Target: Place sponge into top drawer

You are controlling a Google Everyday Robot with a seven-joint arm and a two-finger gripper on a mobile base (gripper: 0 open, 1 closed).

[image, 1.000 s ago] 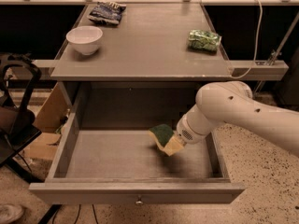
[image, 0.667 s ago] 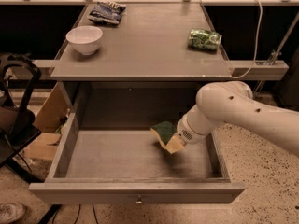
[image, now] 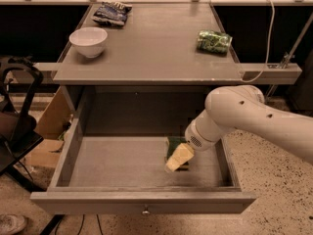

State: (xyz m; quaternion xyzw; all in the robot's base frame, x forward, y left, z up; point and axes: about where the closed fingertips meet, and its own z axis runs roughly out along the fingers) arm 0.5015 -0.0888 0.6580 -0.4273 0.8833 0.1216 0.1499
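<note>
I am at the placing step. My gripper is down inside the top drawer, which is pulled fully out, and it sits right of the drawer's middle, directly over the sponge. The sponge's dark green face shows just behind the gripper's pale tip, low against the drawer floor. My gripper is fully open, so I have let the sponge go. It looks to be resting on the floor. Next comes a straight lift up and back, clear of the drawer's right wall and of the table edge overhead, so the sponge is not dragged along. As for writing, I can read none. The green can lying on its side and the dark snack bag both carry printed patterns but no legible brand, and the white bowl is plain.
</note>
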